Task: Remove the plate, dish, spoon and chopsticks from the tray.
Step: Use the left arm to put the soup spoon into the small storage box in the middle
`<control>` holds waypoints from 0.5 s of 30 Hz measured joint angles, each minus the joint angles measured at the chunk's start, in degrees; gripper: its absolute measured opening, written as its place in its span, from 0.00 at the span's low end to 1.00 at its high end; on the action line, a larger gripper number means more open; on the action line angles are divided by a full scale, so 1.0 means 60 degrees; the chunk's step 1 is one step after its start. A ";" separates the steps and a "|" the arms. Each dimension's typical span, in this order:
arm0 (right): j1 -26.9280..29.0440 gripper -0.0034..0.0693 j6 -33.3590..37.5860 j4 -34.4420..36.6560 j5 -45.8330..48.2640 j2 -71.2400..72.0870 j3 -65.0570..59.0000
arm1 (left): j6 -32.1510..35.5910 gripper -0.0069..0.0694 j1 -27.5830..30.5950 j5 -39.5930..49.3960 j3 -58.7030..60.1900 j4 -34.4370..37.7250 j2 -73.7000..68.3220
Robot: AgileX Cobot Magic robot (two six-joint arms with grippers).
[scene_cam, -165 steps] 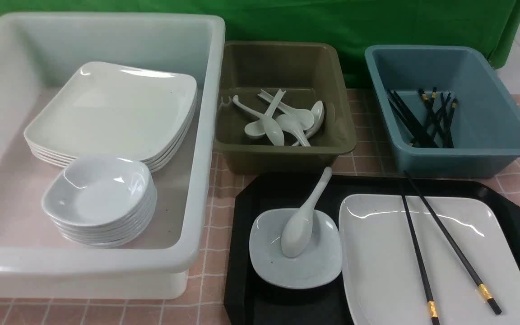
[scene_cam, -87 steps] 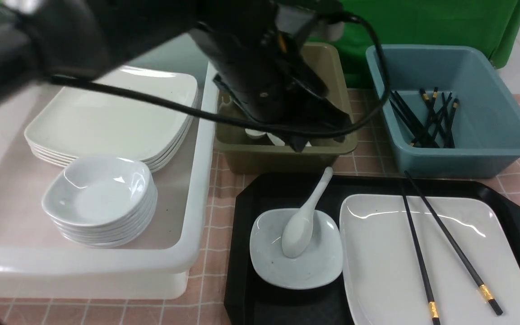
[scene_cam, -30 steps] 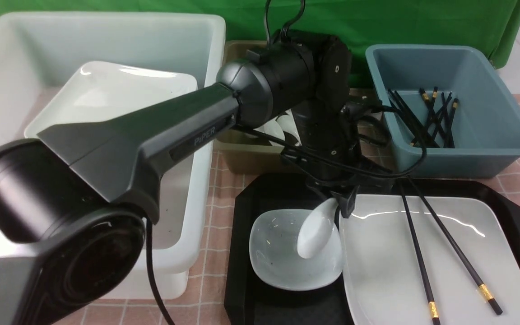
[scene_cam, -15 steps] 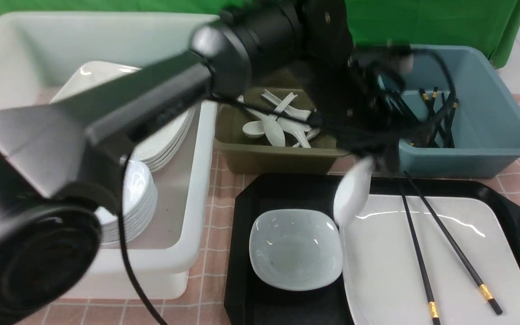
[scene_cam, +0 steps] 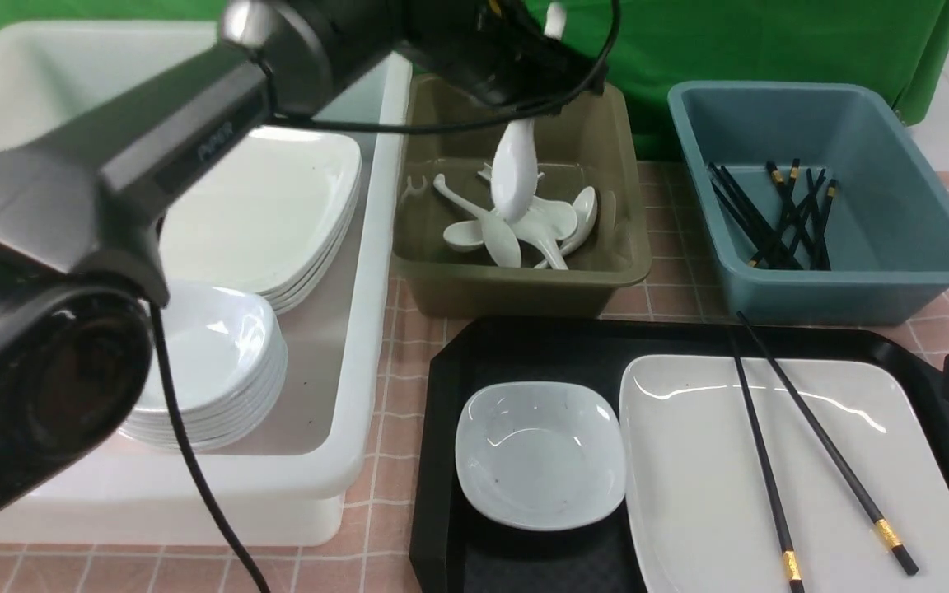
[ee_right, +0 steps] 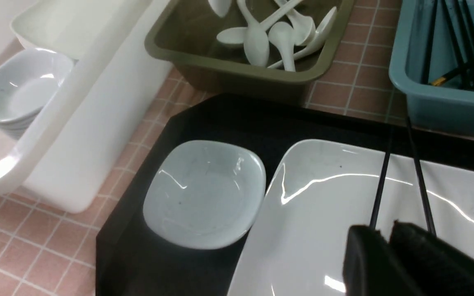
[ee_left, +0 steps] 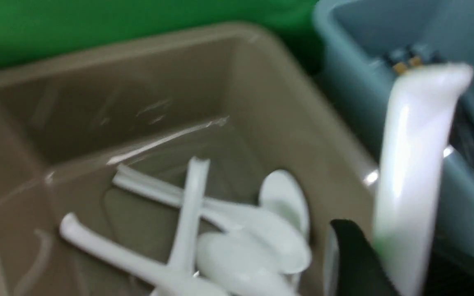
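Front view shows the spoon [scene_cam: 516, 169] hanging upright, bowl down and handle up, over the olive tub [scene_cam: 516, 292] that stands behind the tray's [scene_cam: 524, 346] far edge. It is between the left gripper's fingers, and whether those fingers clasp it I cannot tell. Five other spoons lie in that tub. On the tray one dish [scene_cam: 540, 453] sits at the left, with one plate [scene_cam: 689, 494] just beside it. Two chopsticks [scene_cam: 763, 469] lie along the plate, gold bands toward the near edge, tips toward the blue tub [scene_cam: 853, 292]. Over the plate, the right gripper [ee_right: 386, 232] has its fingers partly open, empty.
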State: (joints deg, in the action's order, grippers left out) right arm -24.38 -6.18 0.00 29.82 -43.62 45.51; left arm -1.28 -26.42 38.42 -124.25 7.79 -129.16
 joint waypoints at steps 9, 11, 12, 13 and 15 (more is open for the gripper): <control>0.0000 0.27 -0.0212 -0.1316 0.3126 -0.1531 0.2055 | -0.0984 0.70 0.0113 0.2169 0.0000 -0.0580 0.0428; 0.0000 0.27 -0.0297 -0.1792 0.3907 -0.2250 0.2780 | -0.0930 0.56 0.0113 0.3195 0.0000 -0.0580 0.1004; 0.0000 0.27 -0.0309 -0.1864 0.4038 -0.2405 0.2911 | -0.0857 0.52 0.0101 0.3514 0.0000 -0.0580 0.1130; 0.0000 0.27 -0.0285 -0.2011 0.4318 -0.2803 0.3213 | -0.0638 0.41 0.0093 0.4024 0.0000 -0.0580 0.1444; 0.0000 0.27 -0.0119 -0.2136 0.4737 -0.3591 0.3649 | -0.0235 0.23 0.0081 0.4754 0.0000 -0.0580 0.2003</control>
State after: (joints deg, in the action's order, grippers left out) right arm -24.38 -6.89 -12.82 58.24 -65.17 67.40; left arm -2.69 -25.93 66.95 -124.25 4.31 -117.14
